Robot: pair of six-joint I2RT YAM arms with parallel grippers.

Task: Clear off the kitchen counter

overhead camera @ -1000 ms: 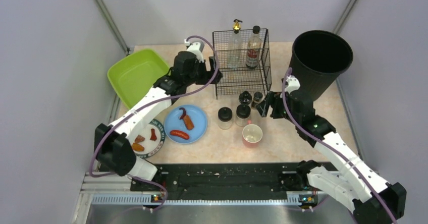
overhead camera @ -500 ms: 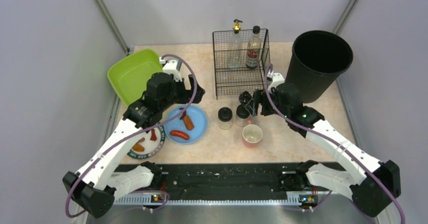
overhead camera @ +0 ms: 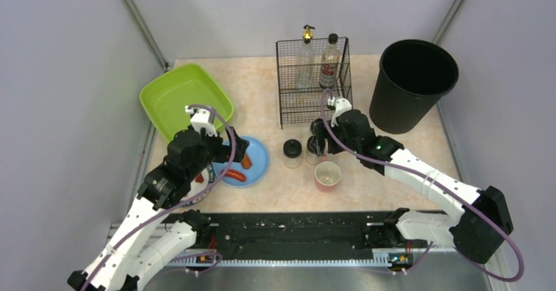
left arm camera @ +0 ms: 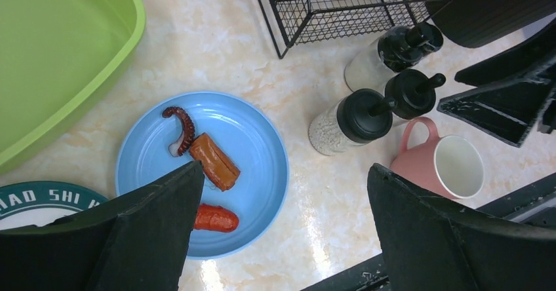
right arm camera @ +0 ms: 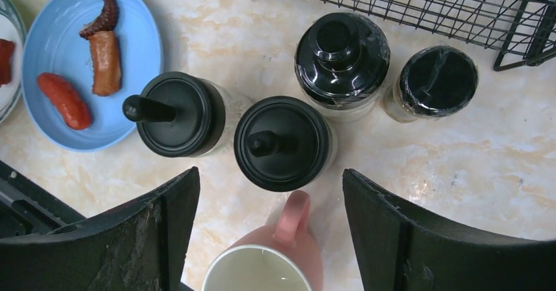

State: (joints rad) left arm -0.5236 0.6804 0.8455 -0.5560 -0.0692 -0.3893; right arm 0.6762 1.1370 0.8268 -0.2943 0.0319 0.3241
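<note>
The kitchen counter (overhead camera: 256,94) carries a blue plate (left arm camera: 262,153) with a red sausage (left arm camera: 216,217), a brown piece (left arm camera: 215,162) and a tentacle (left arm camera: 183,124). My left gripper (left arm camera: 285,168) hovers open above the plate, holding nothing. Several black-capped jars (right arm camera: 282,143) stand in a cluster, with a pink mug (right arm camera: 288,232) just in front of them. Over the jars and the mug's handle, my right gripper (right arm camera: 270,171) hangs open and empty (overhead camera: 318,143).
A wire rack (overhead camera: 313,81) with two bottles stands at the back, a black bin (overhead camera: 412,84) to its right and a lime-green tub (overhead camera: 183,97) at the left. A green-rimmed white plate (left arm camera: 39,196) lies left of the blue one. The black rail (overhead camera: 288,229) lines the near edge.
The left arm drew back from the rack to above the blue plate, and its jaws opened wider. The right gripper moved left from beside the bin to over the jars.
</note>
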